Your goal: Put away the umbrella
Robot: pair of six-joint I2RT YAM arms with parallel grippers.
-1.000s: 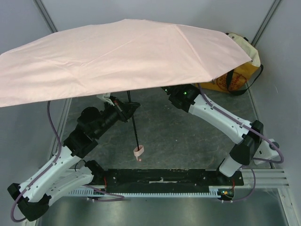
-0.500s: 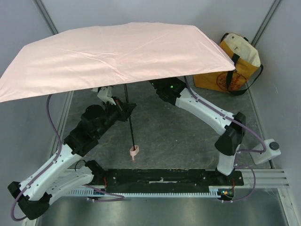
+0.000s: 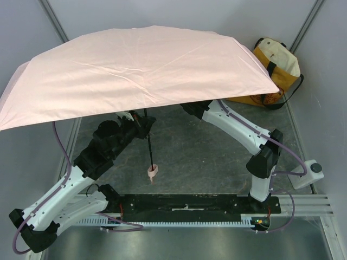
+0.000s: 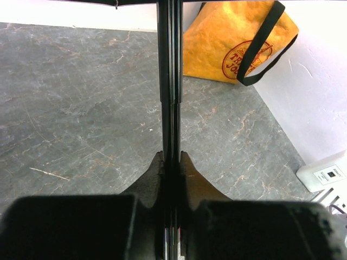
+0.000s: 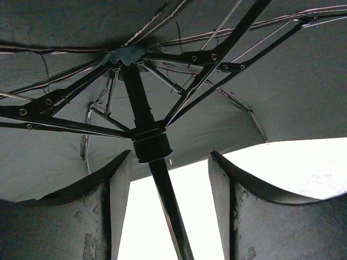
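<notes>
From above, the umbrella (image 3: 146,70) is standing open over the worktop (image 3: 206,157), its pink canopy spreading across the far ends of both arms. Its black shaft (image 3: 148,146) is slanting down toward the near edge and ending in the small handle (image 3: 153,171), which is hanging close over the worktop. The left gripper (image 3: 142,122) is clamping the shaft partway down, well below the fabric. The right arm (image 3: 238,130) is reaching in from the right, its tip going out of sight beneath the canopy. A yellow tote bag (image 3: 277,67) is sitting at the far right corner.

In the left wrist view, the jaws are pressing together on the shaft, which is running straight away up the middle.

In the right wrist view, the right gripper (image 5: 171,157) is looking up along the shaft, with its fingers (image 5: 108,206) standing apart on either side and touching nothing. The runner (image 5: 152,145) is lying just ahead of them, where the ribs (image 5: 70,125) are fanning out. Folding probably turns on drawing that runner along the shaft's length, and this arm is the nearer one.
</notes>
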